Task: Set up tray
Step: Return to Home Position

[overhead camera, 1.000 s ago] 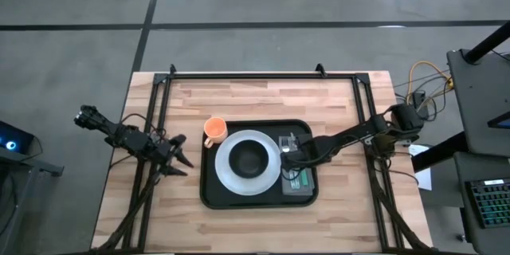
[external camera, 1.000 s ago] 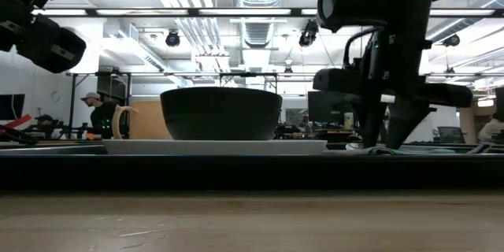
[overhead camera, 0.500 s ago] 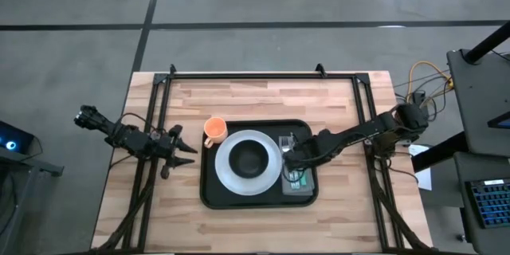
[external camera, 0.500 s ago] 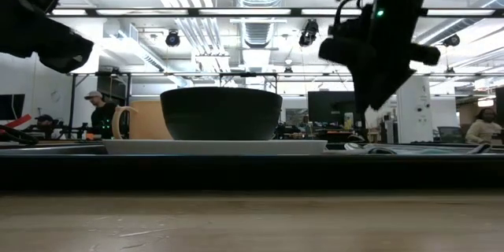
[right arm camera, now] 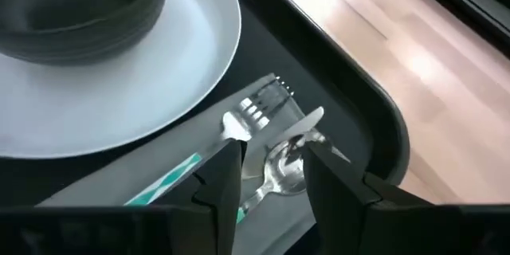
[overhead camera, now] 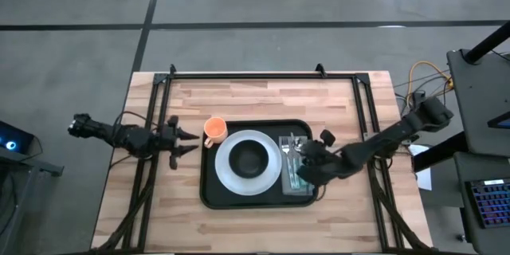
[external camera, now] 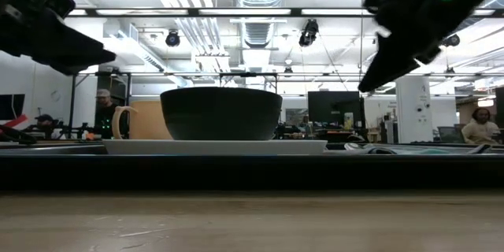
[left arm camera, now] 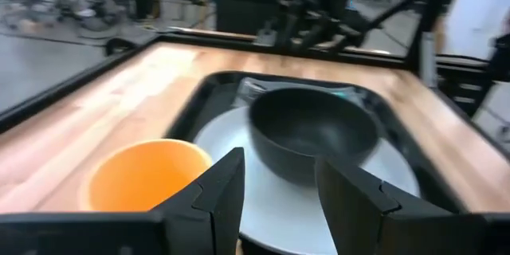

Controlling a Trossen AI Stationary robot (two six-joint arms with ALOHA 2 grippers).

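- Left gripper (left arm camera: 279, 163): out over the bare wooden table (overhead camera: 263, 100), off the tray's short side, pointed at the tray. Fingers spread a moderate gap, nothing between them.
- Right gripper (right arm camera: 272, 158): over the opposite end of the tray, looking down on the napkin. Fingers parted by a narrow gap, holding nothing.
- Low view: both grippers hang well above the tray rim and touch nothing.
- Tray (overhead camera: 209, 196): black, raised rim, lying mid-table. It stretches straight ahead of the left gripper, and its near end is just beyond those fingertips. The right gripper is above its other end.
- Orange cup (overhead camera: 214, 130): nearest thing to the left gripper, just ahead of the fingers and slightly to one side, at the tray's corner. Can't tell whether it stands inside the rim.
- White plate (overhead camera: 228, 177): on the tray floor, ahead of the left gripper, past the cup. Its edge passes close beside the right gripper's fingers.
- Dark bowl (overhead camera: 249, 158): upright at the middle of the plate, between the two grippers.
- Grey napkin (overhead camera: 288, 190): flat in the tray between the plate and the rim, directly under the right gripper.
- Fork (right arm camera: 253, 111): lying on the napkin, tines just ahead of the right gripper's fingers.
- Spoon (right arm camera: 279, 169): on the napkin, its bowl showing in the gap between those fingers, below them and not touched.
- Third steel piece beside the fork: a knife.
- Teal handle (right arm camera: 171, 177): runs along the napkin back under the right gripper.
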